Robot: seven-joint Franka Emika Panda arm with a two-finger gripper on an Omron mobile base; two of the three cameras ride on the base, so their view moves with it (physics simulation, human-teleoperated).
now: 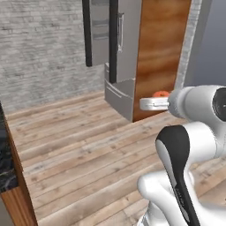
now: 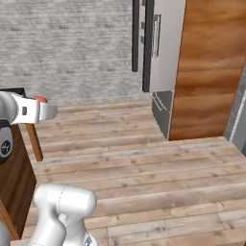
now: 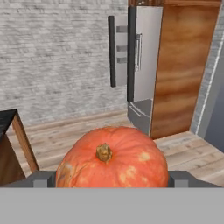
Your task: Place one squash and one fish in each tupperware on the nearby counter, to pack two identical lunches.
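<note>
- The floor (image 1: 79, 145) is pale wooden planking, running back to a grey brick wall (image 1: 39, 48).
- A steel fridge (image 3: 142, 65) stands with one door swung open, set against a tall wooden panel (image 3: 181, 70) on its right.
- A corner of the black-topped desk (image 3: 6, 120) on its wooden base shows at about nine o'clock in the hand view.
- The gripper (image 3: 112, 179) is held high off the floor, its two fingers (image 3: 41, 179) set wide apart.
- An orange squash (image 3: 113, 158) sits right between those fingers, stem facing the camera, filling the gap; the gripper is clamped on it.
- From the left base view, the squash (image 1: 161, 94) peeps out at twelve o'clock above the white hand.
</note>
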